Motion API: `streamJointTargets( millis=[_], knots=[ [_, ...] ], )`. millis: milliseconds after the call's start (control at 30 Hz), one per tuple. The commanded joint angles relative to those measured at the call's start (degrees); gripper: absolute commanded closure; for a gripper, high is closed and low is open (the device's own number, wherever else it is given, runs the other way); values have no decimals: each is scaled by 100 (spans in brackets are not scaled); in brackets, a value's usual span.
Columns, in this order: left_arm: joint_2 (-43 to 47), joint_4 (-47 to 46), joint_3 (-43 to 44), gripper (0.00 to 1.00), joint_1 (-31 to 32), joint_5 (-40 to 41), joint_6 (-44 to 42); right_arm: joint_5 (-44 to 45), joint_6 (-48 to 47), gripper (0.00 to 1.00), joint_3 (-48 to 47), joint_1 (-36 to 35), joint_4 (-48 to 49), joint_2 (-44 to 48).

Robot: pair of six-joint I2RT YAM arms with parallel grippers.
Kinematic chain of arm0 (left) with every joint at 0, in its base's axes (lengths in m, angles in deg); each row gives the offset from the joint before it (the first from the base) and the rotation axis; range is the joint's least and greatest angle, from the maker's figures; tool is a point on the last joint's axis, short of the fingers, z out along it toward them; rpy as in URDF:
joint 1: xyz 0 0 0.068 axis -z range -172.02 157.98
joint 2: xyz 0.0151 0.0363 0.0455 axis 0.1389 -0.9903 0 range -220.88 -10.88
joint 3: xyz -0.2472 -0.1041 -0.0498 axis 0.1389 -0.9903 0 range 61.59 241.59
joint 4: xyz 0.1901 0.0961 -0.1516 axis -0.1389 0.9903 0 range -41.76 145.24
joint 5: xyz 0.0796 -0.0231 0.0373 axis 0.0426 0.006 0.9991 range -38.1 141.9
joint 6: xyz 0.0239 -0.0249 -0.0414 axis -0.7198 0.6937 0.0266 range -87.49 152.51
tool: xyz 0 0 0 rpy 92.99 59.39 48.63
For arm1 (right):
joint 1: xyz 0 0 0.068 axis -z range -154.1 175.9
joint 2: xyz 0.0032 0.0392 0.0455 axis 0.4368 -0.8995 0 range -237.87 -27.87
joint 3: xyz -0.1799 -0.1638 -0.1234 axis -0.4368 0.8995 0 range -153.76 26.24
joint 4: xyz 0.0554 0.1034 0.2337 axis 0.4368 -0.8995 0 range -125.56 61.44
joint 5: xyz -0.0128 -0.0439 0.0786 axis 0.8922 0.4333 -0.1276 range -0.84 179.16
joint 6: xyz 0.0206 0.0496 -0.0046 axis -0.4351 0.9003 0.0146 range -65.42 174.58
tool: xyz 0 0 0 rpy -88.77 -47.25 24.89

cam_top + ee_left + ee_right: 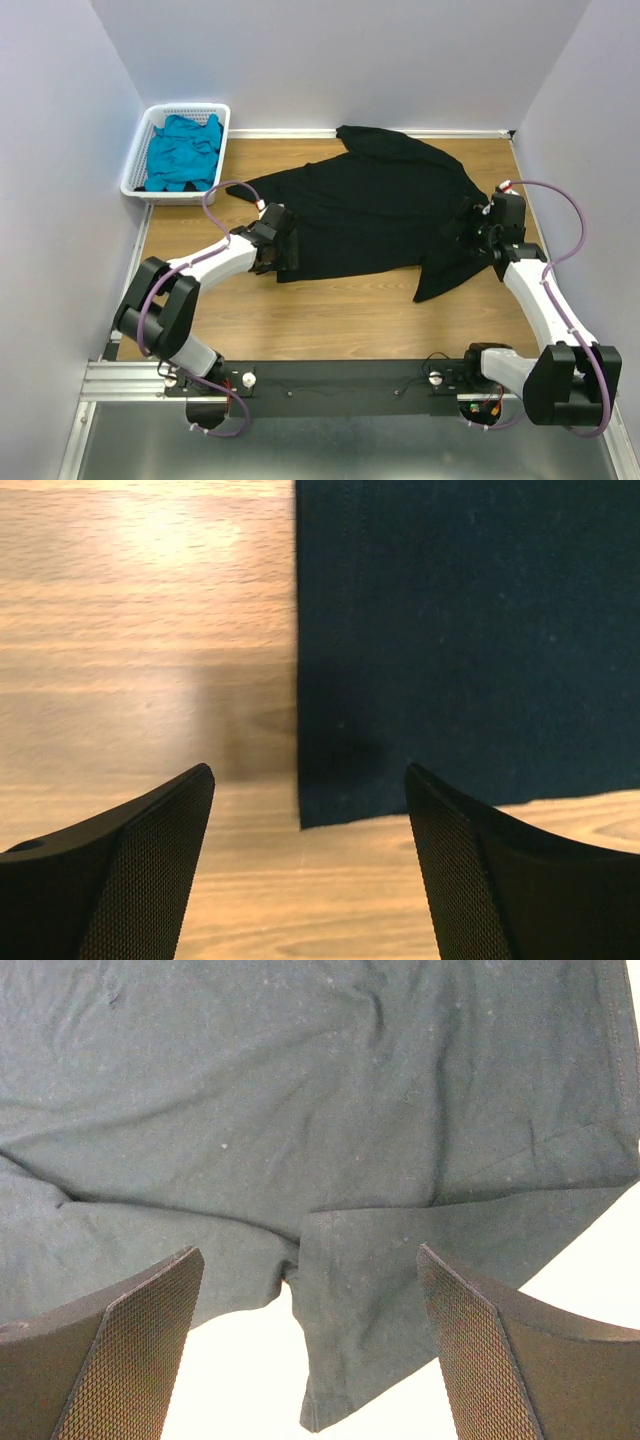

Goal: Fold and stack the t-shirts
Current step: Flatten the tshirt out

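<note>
Black tee lies spread on table, unfolded. Teal tee is bunched in basket. My left gripper is wide and empty over a hem corner; my right gripper is wide and empty over a sleeve. No fold, no stack: nearly everything remains.

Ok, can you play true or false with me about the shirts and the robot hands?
1. The black t-shirt lies spread out on the wooden table. True.
2. The teal t-shirt lies on top of the black one. False: it sits bunched in the white basket.
3. The left gripper is open. True.
4. The right gripper is squeezing the black t-shirt. False: it is open, with nothing pinched.
</note>
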Motion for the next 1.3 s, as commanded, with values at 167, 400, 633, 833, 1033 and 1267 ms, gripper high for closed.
streamJointTargets(
  millis=[167,400,633,833,1033,1267],
  knots=[
    [-504,-139,221,19,212,248,-16,94,-23,5,124,-18,-88,225],
    [-768,-69,89,24,370,266,36,130,-14,5,176,-18,-88,268],
    [-829,10,-25,49,450,231,98,156,21,5,194,-18,-88,330],
    [-619,28,-87,90,450,178,89,182,56,5,194,-18,-97,312],
    [92,177,53,100,450,318,19,700,109,5,106,-18,-614,190],
    [717,11,361,100,432,372,-420,991,83,20,-78,-18,-1196,-329]
  ],
)
